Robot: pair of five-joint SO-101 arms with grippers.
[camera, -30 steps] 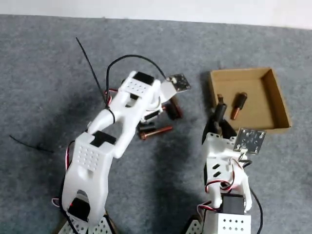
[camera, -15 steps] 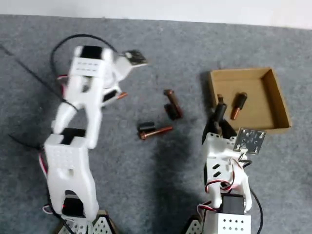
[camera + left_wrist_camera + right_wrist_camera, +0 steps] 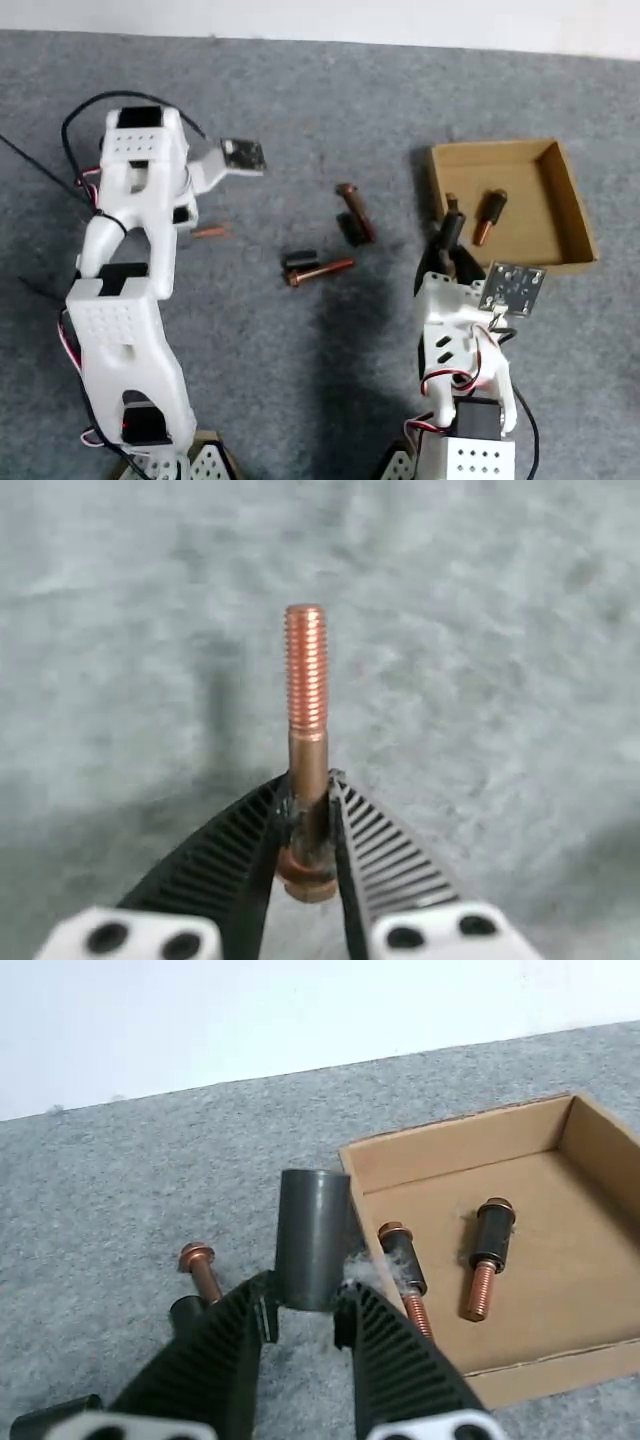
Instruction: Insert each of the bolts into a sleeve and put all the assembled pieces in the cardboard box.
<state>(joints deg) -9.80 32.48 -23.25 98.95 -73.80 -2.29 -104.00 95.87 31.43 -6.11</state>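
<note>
High view: a grey surface (image 3: 300, 100) is recorded, carrying the cardboard box (image 3: 530, 190), in which two assembled pieces are laid. The left gripper (image 3: 308, 790) is closed on a bolt (image 3: 306, 670) near its head, well apart from the box. The right gripper (image 3: 305, 1295) is clamped on a dark sleeve (image 3: 312, 1235), held upright beside the box.

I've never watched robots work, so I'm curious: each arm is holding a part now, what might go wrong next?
1. The left tool pinches the bolt only near its head, so it may tilt or slip when pushed into the sleeve.
2. The right tool grips the sleeve just at one end; it could twist off line.
</note>
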